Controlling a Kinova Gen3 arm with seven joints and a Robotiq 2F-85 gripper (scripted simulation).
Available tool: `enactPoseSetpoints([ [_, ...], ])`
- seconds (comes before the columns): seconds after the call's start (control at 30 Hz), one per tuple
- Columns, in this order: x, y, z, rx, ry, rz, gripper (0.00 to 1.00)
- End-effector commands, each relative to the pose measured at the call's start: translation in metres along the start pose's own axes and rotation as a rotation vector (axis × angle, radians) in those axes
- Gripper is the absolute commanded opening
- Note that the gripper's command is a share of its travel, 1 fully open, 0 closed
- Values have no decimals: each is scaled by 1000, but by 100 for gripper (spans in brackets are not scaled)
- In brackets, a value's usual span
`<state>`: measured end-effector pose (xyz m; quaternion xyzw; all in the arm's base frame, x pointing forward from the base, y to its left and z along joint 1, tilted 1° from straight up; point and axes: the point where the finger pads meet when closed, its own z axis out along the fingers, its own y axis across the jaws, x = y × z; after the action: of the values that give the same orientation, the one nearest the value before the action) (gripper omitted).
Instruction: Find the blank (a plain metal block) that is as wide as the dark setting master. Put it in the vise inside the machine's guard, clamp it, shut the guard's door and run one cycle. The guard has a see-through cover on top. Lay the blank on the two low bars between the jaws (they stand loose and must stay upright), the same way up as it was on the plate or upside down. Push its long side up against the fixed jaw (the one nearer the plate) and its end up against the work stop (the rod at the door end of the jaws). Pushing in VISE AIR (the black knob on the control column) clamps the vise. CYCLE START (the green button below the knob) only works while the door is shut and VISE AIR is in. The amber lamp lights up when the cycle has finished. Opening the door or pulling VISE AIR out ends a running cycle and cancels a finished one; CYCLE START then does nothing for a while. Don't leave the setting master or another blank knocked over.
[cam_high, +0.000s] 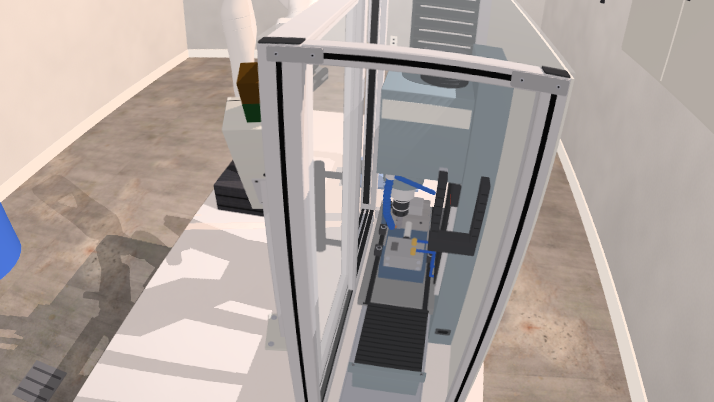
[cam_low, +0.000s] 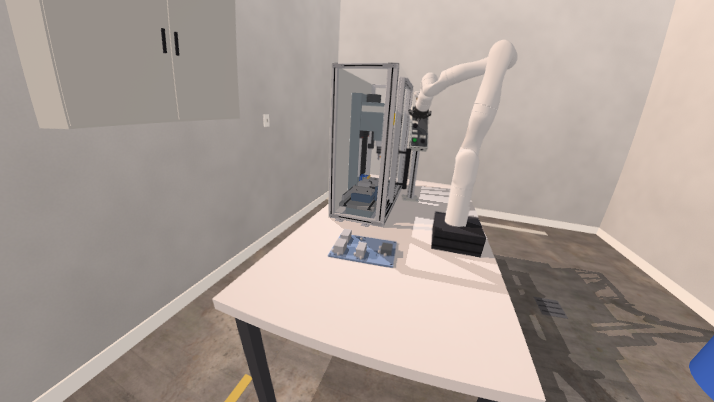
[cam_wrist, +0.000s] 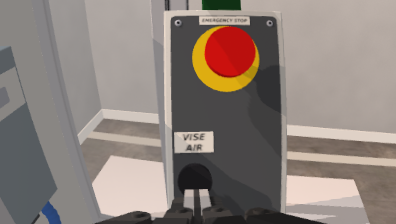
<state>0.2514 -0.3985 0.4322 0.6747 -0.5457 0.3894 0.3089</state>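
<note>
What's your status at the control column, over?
Gripper shut, empty, jaws lined up on the black VISE AIR knob. Blank sits in the vise. Nothing between jaws and knob; red emergency stop well above.
</note>
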Motion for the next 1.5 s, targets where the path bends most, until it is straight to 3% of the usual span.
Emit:
enactPoseSetpoints([
  [0.0, 1, 0, 8, 1, 2, 1, 10],
  [1.47, 1, 0, 24, 1, 2, 1, 10],
])
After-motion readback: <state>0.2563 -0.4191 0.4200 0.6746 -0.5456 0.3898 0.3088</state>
